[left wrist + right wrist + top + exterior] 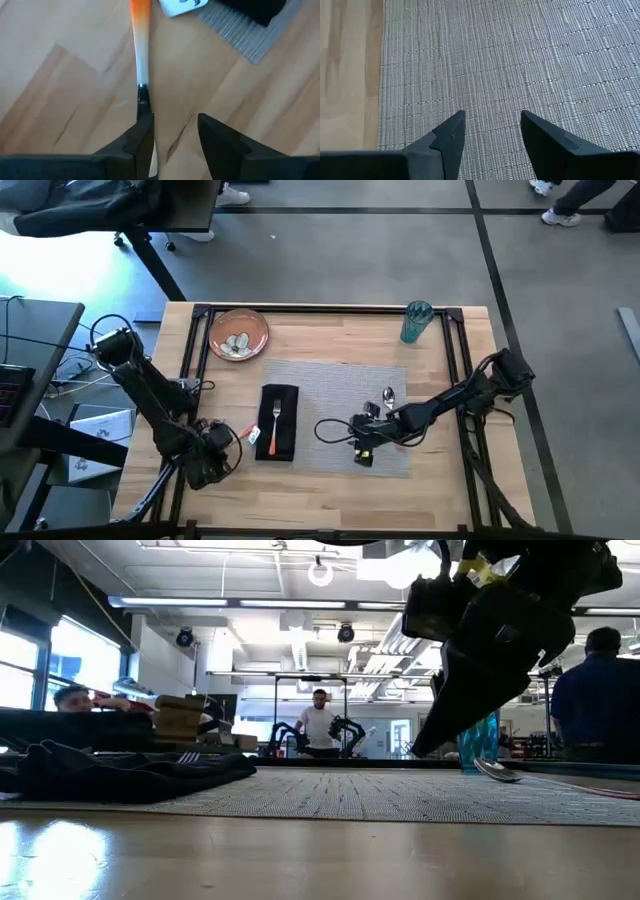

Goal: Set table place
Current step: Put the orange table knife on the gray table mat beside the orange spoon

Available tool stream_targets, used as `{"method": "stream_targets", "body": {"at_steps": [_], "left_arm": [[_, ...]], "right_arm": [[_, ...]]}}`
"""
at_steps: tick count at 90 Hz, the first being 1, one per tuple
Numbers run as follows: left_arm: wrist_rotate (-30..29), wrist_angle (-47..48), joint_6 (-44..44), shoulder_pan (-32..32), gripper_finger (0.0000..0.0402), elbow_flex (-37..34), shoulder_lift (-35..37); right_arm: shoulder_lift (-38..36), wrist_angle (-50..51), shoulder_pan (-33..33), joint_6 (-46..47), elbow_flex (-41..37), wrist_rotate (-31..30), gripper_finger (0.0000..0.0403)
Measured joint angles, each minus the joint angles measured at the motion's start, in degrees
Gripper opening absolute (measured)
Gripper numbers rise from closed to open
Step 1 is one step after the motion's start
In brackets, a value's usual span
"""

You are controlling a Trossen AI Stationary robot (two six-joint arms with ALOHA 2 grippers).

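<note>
Light-wood table (330,480) carries the grey placemat (345,395) mid-table — black napkin (279,420) and fork (274,425) at its left edge. Right gripper (358,442) hovers over the mat, fingers apart; left gripper (172,135), fingers spread, is over an orange-handled utensil (141,45).

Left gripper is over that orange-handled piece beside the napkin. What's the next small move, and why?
Probably lower the left gripper slightly and shift it sideways so the orange-handled utensil lies between its open fingers, then close. In the left wrist view the utensil lies flat on the table, running under one finger rather than through the gap. The right gripper hovers open over the placemat.
</note>
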State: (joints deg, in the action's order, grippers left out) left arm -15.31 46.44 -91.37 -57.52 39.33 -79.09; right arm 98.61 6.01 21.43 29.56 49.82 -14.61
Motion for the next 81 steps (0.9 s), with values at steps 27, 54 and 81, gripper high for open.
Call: {"method": "stream_targets", "body": {"at_steps": [27, 54, 81], "left_arm": [[-1.0, -1.0, -1.0, -0.3, 0.0134, -0.1, -1.7], [-2.1, -0.9, -0.2, 0.2, 0.0175, -0.1, -1.7], [-2.1, -0.6, -0.1, 0.2, 0.0186, -0.1, -1.7]], "right_arm": [[0.0, 0.0, 0.0, 0.0, 0.0, 0.0, 0.0171], [0.0, 0.0, 0.0, 0.0, 0.0, 0.0, 0.0171], [0.0, 0.0, 0.0, 0.0, 0.0, 0.0, 0.0171]]}}
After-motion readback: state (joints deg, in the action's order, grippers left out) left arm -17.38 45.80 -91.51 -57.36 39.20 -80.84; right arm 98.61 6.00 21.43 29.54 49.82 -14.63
